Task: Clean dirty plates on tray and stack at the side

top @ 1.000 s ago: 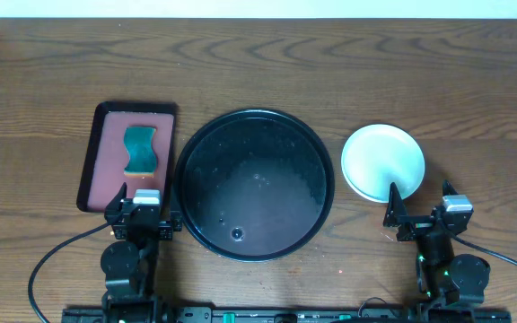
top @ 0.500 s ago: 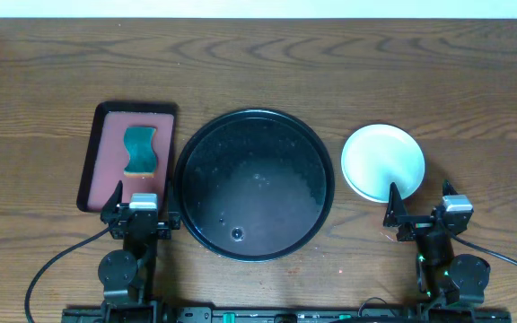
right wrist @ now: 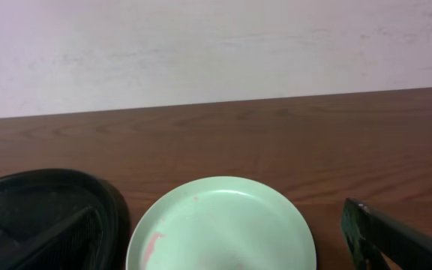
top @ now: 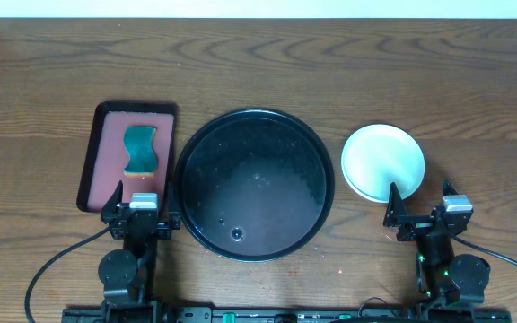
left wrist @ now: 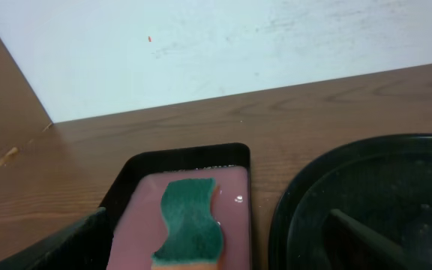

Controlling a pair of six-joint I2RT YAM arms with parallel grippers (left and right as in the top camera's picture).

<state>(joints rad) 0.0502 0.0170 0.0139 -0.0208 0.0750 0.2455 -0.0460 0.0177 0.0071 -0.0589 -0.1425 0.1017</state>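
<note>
The brown wooden table (top: 258, 63) carries three things in a row: a small black rectangular tray (top: 110, 160) at the left, a large round black tray (top: 255, 184) just beside it, and a pale mint-green plate (top: 382, 161) at the right, lying apart.

Cropped or unreadable
Near rim of plate (right wrist: 223, 225) cropped, stack count unclear; sponge (left wrist: 192, 225) near end cropped; tray (left wrist: 381, 187) right side cropped.
</note>
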